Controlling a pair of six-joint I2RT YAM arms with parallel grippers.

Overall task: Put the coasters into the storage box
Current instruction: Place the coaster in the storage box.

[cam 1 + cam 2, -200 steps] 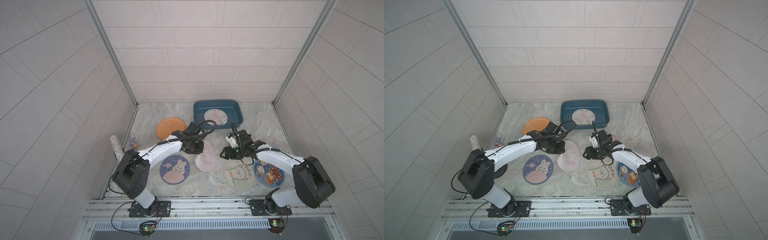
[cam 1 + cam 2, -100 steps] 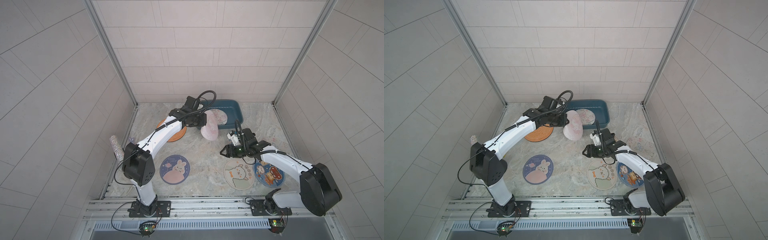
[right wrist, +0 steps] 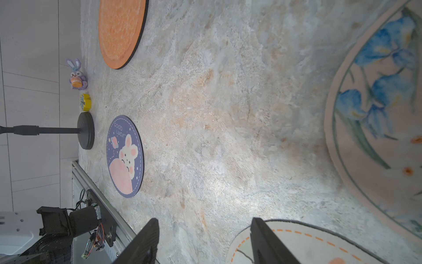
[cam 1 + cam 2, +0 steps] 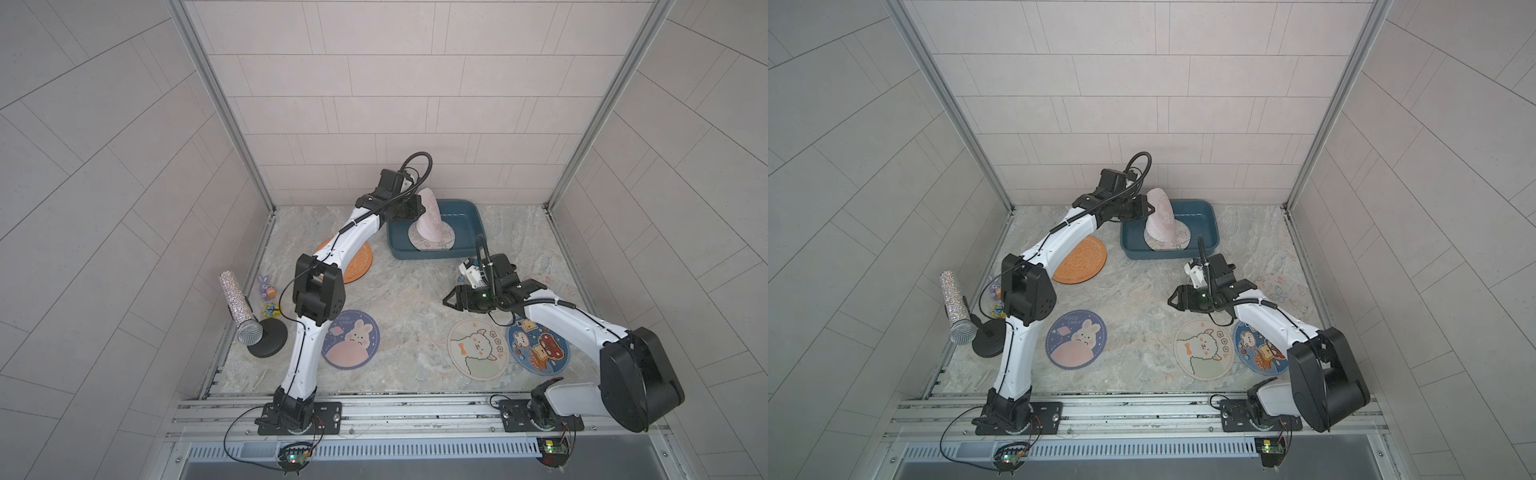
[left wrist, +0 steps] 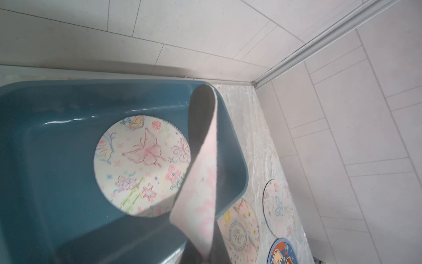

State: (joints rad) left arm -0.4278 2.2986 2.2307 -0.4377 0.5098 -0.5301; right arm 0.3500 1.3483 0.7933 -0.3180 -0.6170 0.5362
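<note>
Our left gripper [image 4: 417,208], clamped on the pink coaster [image 4: 432,224], has swung it from mid-table to hang over the far storage box [image 4: 465,210], ready to drop. The right gripper [image 3: 204,220] waits empty, fingers apart.

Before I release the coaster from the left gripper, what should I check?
1. Grip: left gripper shut on the pink coaster: ok.
2. Position: pink coaster hangs over the inside of the storage box: ok.
3. Room: only the butterfly coaster lies flat in the storage box: ok.
4. Other arm: right gripper open, empty, away from the storage box: ok.
5. Contact: pink coaster's lower edge touching the butterfly coaster: cannot tell.
</note>
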